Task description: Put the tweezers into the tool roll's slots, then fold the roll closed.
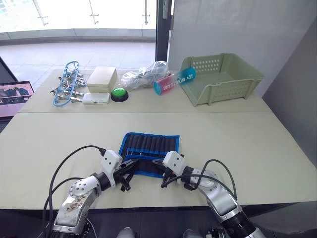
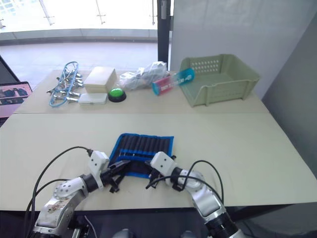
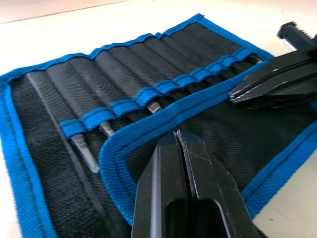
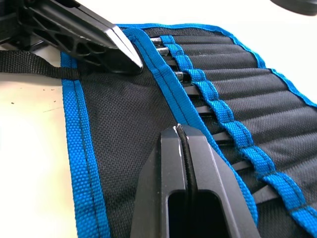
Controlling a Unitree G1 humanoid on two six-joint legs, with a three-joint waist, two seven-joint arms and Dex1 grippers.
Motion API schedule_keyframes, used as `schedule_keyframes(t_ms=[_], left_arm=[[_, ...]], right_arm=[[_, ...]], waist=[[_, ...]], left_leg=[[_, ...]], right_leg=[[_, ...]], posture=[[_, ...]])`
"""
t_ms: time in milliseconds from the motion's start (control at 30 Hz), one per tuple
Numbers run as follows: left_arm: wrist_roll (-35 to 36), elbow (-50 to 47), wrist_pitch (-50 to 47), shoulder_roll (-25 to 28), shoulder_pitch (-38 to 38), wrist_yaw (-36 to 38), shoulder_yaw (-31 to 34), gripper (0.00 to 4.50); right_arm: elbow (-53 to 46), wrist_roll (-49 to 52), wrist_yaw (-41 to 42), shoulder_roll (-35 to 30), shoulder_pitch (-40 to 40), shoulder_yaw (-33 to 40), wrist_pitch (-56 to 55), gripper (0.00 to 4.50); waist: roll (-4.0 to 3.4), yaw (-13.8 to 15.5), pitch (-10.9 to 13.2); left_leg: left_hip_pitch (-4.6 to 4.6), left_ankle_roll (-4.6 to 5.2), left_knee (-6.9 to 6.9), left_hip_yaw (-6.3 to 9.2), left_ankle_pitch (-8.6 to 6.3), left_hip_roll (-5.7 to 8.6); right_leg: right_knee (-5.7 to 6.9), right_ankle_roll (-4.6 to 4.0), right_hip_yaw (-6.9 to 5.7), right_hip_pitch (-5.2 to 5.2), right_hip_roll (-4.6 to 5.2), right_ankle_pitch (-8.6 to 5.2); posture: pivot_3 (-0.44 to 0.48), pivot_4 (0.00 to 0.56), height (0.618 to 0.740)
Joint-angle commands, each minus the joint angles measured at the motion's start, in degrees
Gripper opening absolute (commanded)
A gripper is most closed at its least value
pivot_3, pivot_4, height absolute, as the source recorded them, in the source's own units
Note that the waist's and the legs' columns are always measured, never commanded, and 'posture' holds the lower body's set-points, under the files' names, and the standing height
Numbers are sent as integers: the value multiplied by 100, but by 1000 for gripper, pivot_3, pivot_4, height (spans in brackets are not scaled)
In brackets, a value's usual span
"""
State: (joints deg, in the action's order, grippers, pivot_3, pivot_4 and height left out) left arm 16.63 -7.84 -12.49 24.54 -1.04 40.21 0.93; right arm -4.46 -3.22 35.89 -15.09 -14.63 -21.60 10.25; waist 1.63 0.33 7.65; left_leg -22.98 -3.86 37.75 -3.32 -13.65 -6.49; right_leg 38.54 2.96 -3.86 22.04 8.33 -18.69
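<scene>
The tool roll [image 1: 148, 146] lies flat at the table's front middle, black with blue edging, its near flap [image 3: 218, 124] folded up over the lower part. Tweezers [image 3: 83, 151] sit in the slots [image 3: 148, 94], and blunt ends poke out below the blue band [image 4: 181, 75]. My left gripper [image 1: 130, 168] is shut, its tip resting at the flap's blue edge. From the other side my right gripper [image 1: 159, 166], also shut, rests on the flap. The two tips stand close together. A black strap [image 4: 29, 64] trails off the roll's side.
Along the back of the table are a green plastic basket [image 1: 220, 77], a pink-and-teal tube [image 1: 174, 81], a clear plastic bag [image 1: 146, 74], a green button [image 1: 119, 93], two white boxes [image 1: 102, 78] and silver tools in a light-blue ring [image 1: 67, 84]. A laptop [image 1: 15, 96] stands far left.
</scene>
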Motion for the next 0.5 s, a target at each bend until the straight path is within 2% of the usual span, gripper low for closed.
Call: schedule_keyframes(t_ms=[33, 200, 367, 500], left_arm=[[-182, 283, -67, 115, 99, -114, 30, 42], [-171, 283, -130, 119, 100, -44, -76, 42], [-175, 287, -148, 79, 45, -55, -155, 42], [-169, 287, -154, 38, -8, -48, -200, 42]], right_arm=[[-61, -50, -98, -122, 121, 141, 224, 0], [-250, 87, -237, -299, 371, 489, 184, 0], [-645, 636, -56, -167, 491, 674, -110, 0], [-1004, 683, 218, 134, 246, 15, -42, 0]], waist=[[-3, 0, -2], [-8, 25, -7], [-12, 16, -9], [-15, 16, -8]], left_leg=[[1, 0, 0, 0, 0, 0], [3, 2, 0, 0, -1, 0], [8, 9, 0, -1, -6, 0], [8, 10, 0, -1, -7, 0]], right_leg=[[0, 0, 0, -1, 0, 0], [-1, 0, 1, -5, 0, 0], [-5, 0, 1, -9, 0, 0], [-3, 0, 2, -9, 0, 0]], posture=[[0, 150, 716], [0, 150, 716], [0, 150, 716], [0, 150, 716]])
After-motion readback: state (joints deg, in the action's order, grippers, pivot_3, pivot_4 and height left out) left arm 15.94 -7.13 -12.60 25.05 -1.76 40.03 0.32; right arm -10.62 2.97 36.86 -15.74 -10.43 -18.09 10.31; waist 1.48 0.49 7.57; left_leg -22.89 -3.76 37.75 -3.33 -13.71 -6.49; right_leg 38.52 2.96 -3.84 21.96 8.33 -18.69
